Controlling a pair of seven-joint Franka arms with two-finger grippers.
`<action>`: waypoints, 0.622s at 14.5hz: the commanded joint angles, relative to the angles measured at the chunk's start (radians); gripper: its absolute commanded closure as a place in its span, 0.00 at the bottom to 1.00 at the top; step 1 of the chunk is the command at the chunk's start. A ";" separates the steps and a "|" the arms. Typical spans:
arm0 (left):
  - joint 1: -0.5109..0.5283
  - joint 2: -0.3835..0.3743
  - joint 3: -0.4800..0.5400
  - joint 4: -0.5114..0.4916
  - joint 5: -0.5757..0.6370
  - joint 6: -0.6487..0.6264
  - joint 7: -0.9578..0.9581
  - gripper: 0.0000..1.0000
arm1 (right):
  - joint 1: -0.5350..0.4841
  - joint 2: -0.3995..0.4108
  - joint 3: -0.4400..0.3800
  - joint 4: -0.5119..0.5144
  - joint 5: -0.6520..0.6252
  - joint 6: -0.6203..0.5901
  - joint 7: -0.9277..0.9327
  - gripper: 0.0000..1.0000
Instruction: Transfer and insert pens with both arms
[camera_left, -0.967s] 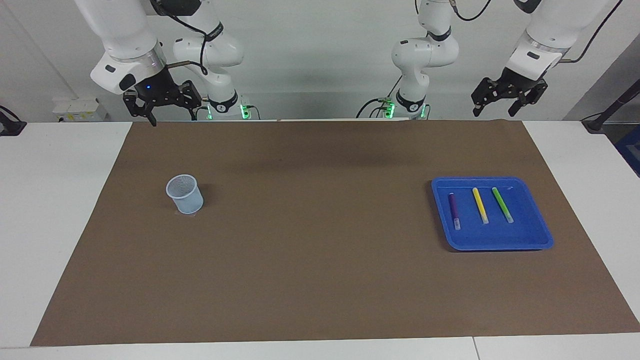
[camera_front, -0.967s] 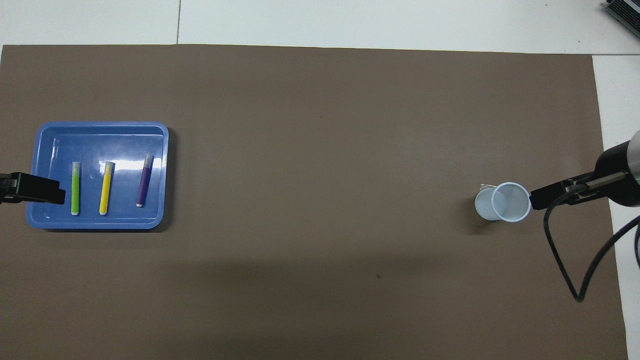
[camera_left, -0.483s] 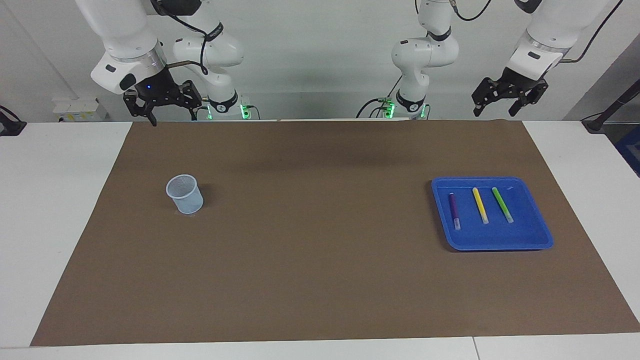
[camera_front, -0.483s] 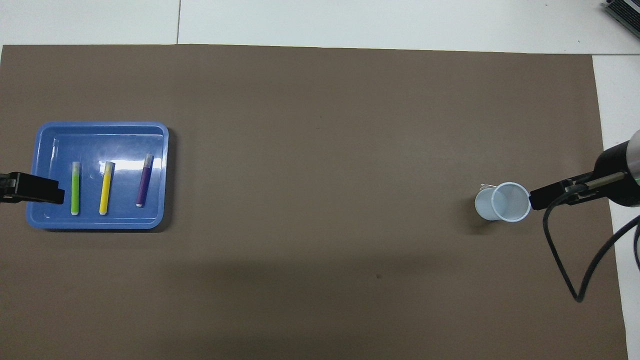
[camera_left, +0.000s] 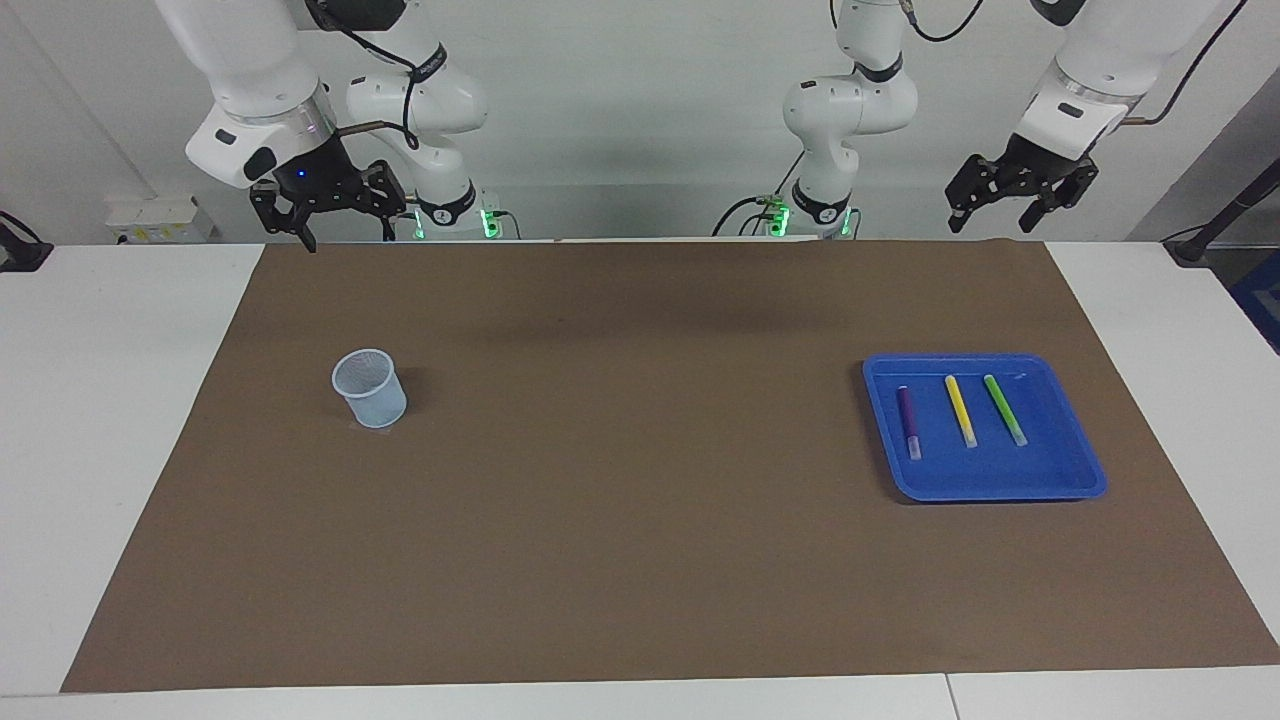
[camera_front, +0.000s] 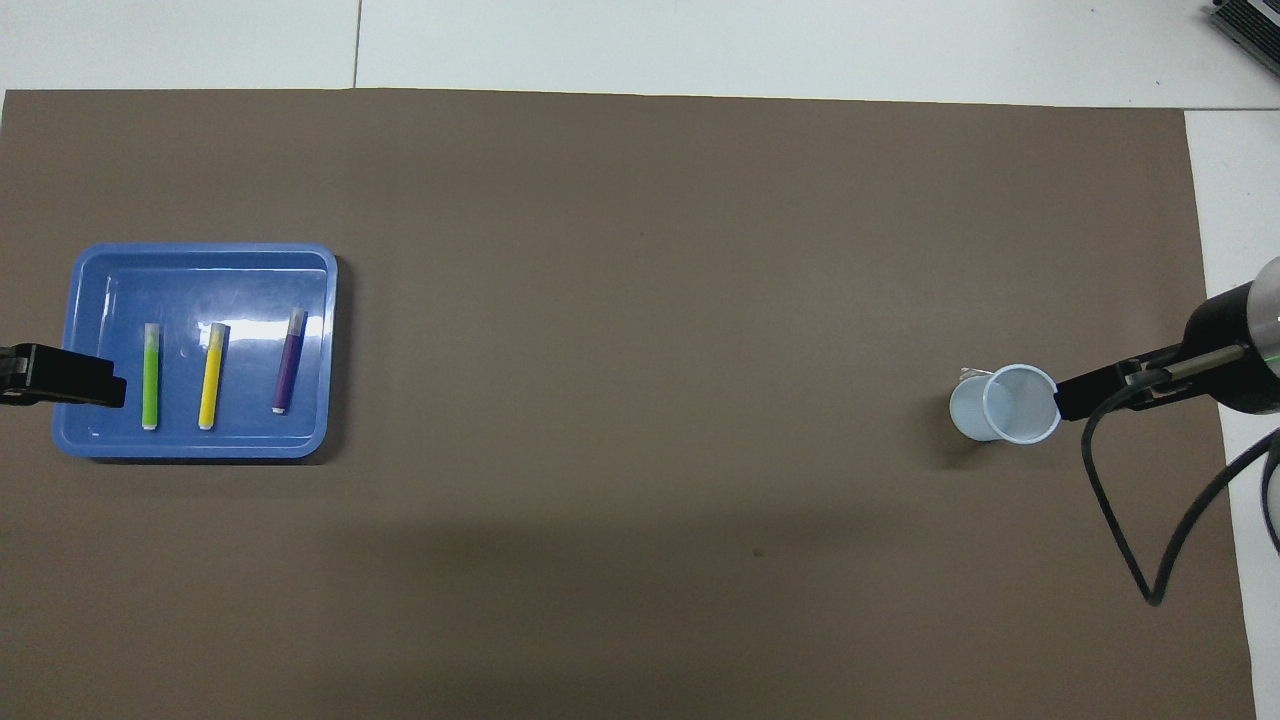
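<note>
Brown mat (camera_left: 640, 520) shows nothing moved yet: three pens (camera_left: 958, 411) lie in the tray (camera_left: 1080, 470), cup (camera_left: 370, 389) empty, left gripper (camera_left: 1020, 190) and right gripper (camera_left: 325, 205) both open, raised.

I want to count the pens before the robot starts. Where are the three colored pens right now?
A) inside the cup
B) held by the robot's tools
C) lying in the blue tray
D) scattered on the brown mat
C: the purple pen, yellow pen and green pen lie side by side in the blue tray, and the cup has no pens in it.
</note>
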 joint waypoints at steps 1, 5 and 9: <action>0.003 -0.008 0.003 0.005 -0.004 -0.003 0.002 0.00 | -0.003 -0.014 0.005 -0.013 0.000 0.014 0.018 0.00; 0.000 -0.006 0.001 0.005 -0.003 -0.001 0.000 0.00 | -0.003 -0.014 0.019 -0.013 0.003 0.019 0.035 0.00; 0.003 -0.008 0.001 0.003 -0.001 0.013 0.000 0.00 | -0.003 -0.014 0.031 -0.013 0.033 0.019 0.057 0.00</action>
